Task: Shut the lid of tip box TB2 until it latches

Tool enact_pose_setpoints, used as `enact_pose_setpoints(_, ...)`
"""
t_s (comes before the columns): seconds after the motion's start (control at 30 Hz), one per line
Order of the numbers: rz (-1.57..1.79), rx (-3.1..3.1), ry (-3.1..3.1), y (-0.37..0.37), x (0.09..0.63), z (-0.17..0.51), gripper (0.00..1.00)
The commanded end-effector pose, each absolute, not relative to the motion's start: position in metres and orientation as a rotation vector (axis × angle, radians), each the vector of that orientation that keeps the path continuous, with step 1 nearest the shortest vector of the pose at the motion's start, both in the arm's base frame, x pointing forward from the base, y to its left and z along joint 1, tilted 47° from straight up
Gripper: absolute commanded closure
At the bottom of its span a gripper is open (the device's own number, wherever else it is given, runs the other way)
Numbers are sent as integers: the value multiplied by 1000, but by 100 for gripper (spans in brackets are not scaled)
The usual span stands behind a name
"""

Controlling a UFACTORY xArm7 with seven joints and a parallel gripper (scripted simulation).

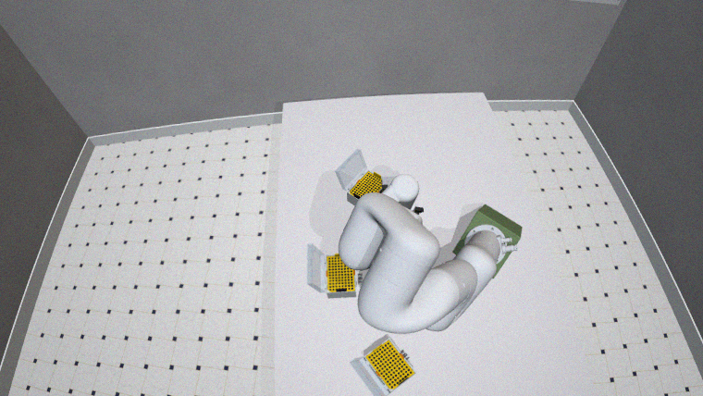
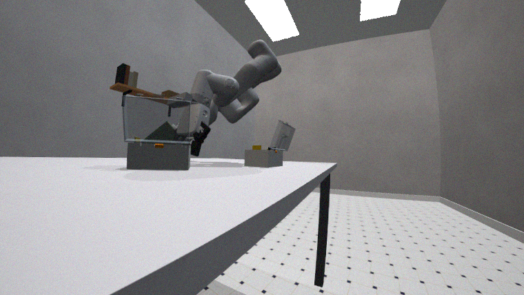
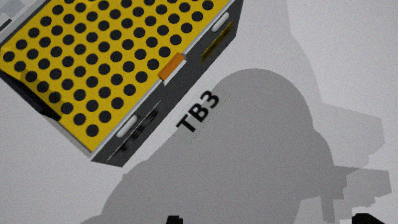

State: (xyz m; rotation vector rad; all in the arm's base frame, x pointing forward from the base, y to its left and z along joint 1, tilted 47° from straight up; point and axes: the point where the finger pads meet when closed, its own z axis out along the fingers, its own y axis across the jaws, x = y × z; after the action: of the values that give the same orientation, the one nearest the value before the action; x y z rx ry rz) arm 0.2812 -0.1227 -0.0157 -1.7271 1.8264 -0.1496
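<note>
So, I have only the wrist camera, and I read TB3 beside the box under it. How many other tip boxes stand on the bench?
Observer: Two more. In the top view, one tip box sits partly under the arm's elbow, and another tip box sits apart, toward the bottom of the picture.
Operator: Are their lids open?
Observer: Yes, both show uncovered yellow racks with the lids swung back, like TB3.
Operator: And how high is the hand?
Observer: In the exterior view the hand hangs low, close over the bench, open and holding nothing.
</note>
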Motion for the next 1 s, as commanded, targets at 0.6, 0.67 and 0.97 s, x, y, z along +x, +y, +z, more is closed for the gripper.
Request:
enact_pose_setpoints(0.6,-153,-1726,1829,-124,281,-15,0)
enact_pose_setpoints(0.67,-153,-1726,1829,-124,281,-15,0)
enact_pose_setpoints(0.97,-153,-1726,1828,-138,270,2,0)
